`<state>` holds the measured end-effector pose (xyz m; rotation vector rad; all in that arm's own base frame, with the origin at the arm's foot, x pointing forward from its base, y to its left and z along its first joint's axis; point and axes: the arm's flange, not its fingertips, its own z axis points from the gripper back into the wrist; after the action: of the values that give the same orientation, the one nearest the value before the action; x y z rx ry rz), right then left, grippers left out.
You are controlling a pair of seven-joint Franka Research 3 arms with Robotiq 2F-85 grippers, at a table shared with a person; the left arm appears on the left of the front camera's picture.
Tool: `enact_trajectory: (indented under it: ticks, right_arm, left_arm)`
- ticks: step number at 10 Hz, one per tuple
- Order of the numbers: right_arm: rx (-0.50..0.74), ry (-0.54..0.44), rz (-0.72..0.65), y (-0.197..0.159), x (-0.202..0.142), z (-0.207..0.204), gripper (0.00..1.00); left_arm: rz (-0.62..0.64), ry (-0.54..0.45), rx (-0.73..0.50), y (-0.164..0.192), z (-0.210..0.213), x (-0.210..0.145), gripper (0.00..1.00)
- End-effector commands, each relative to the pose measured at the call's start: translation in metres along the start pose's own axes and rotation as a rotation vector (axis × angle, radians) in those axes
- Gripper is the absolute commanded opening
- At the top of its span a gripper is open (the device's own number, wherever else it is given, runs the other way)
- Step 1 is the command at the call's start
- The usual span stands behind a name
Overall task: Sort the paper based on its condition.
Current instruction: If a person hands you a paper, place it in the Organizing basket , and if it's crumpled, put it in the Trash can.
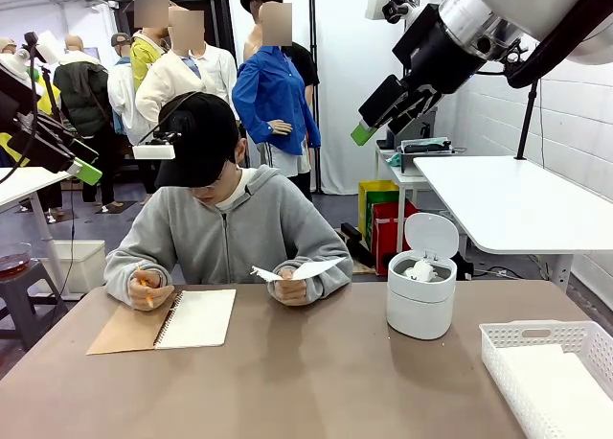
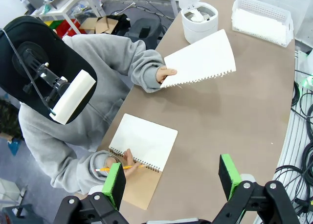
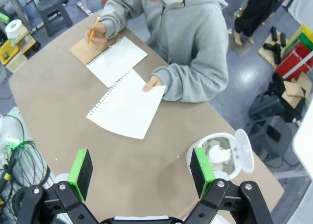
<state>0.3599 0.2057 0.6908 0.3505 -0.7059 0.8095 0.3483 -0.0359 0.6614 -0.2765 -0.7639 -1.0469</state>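
The person across the table holds a flat white sheet of paper (image 1: 305, 267) (image 2: 200, 60) (image 3: 127, 104) in one hand, just above the tabletop; one edge is torn and ragged. White paper wads (image 1: 421, 269) (image 3: 217, 153) lie inside a small white bin (image 1: 420, 310) whose lid stands open. Flat sheets (image 1: 565, 391) rest in a white lattice basket (image 1: 536, 332) (image 2: 264, 6). My left gripper (image 1: 81, 166) (image 2: 171, 177) hangs open high above the table's left side. High at the right, my right gripper (image 1: 375, 137) (image 3: 141, 166) is open too, with nothing between its fingers.
An open spiral notebook (image 1: 196, 317) (image 2: 144, 141) (image 3: 117, 60) with a brown cover lies in front of the person, whose other hand (image 1: 144, 290) holds a pencil beside it. The bin (image 2: 198, 23) stands at centre right, and the basket fills the near right corner.
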Motion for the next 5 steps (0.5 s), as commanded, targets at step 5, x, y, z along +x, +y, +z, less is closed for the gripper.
enact_trajectory:
  ticks: [5]
  right_arm:
    - [-0.003,0.006,0.004,0.0000,-0.0004,-0.0003,1.00]
  left_arm:
    - [-0.010,-0.011,-0.013,0.0007,0.0007,-0.0031,1.00]
